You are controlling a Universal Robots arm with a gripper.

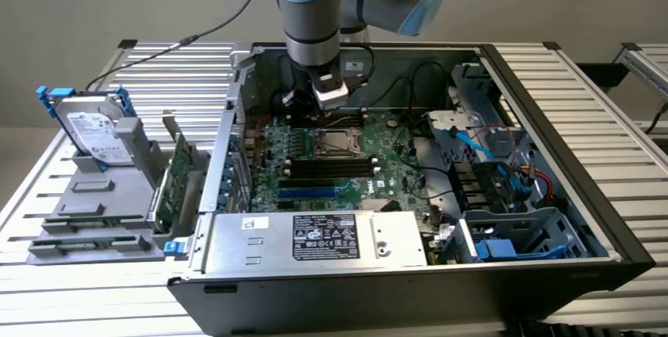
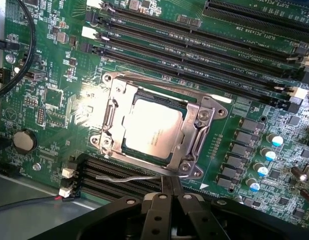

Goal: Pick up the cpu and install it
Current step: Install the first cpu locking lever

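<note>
The cpu [image 2: 153, 130], a flat square chip with a bright silver top, lies in its socket on the green motherboard [image 2: 54, 100], framed by the socket's metal bracket [image 2: 197, 132]. My gripper [image 2: 167, 183] is shut, its two black fingers pressed together just beside the socket edge, where the thin wire lever [image 2: 124, 176] ends. From the exterior view, the gripper [image 1: 313, 116] hangs inside the open computer case [image 1: 564, 157], just behind the cpu [image 1: 336, 143].
Black memory slots [image 2: 204, 55] run along one side of the socket and more [image 2: 109, 182] lie by the fingers. A black cable [image 2: 25, 55] loops nearby. A silver hard drive in a blue bracket [image 1: 94, 127] and a green card [image 1: 172, 181] stand outside the case.
</note>
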